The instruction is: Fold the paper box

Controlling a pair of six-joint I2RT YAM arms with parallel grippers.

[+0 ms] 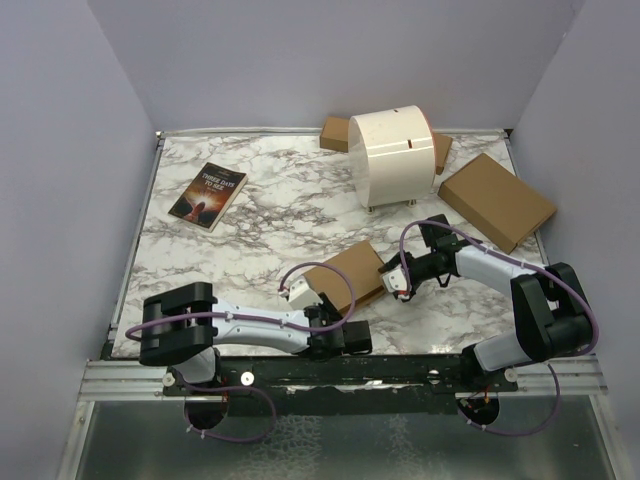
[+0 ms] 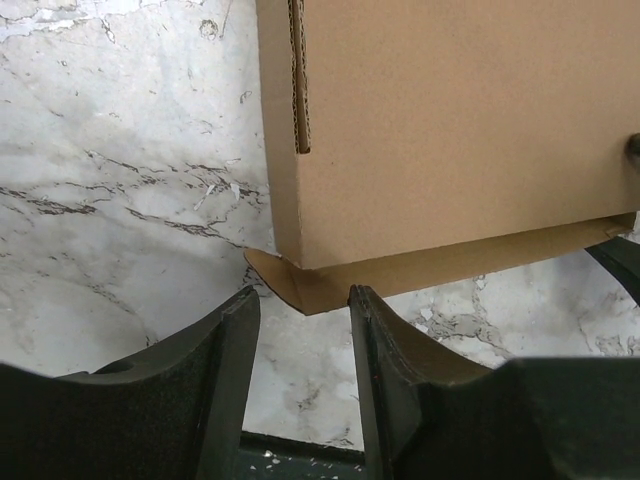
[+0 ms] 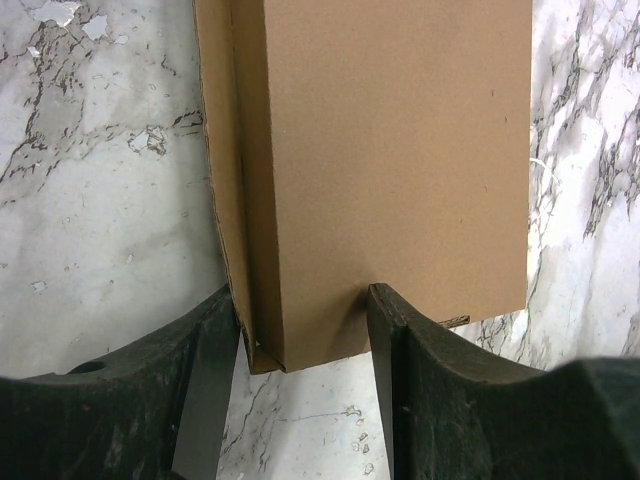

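Left tool (image 2: 300, 310) spread, loose flap corner (image 2: 300, 288) right at its tips, not pinched.
Box (image 2: 450, 130) lay just beyond it, long side across the tips, mid-front of the counter (image 1: 270, 200). Right tool (image 3: 305, 300) also spread, straddling the box's short end, long axis running away from it; couldn't tell if it bore on the cardboard. Left was nearer the flap.

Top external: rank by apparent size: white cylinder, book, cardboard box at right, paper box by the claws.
1. white cylinder
2. cardboard box
3. book and paper box: look alike; paper box partly hidden.
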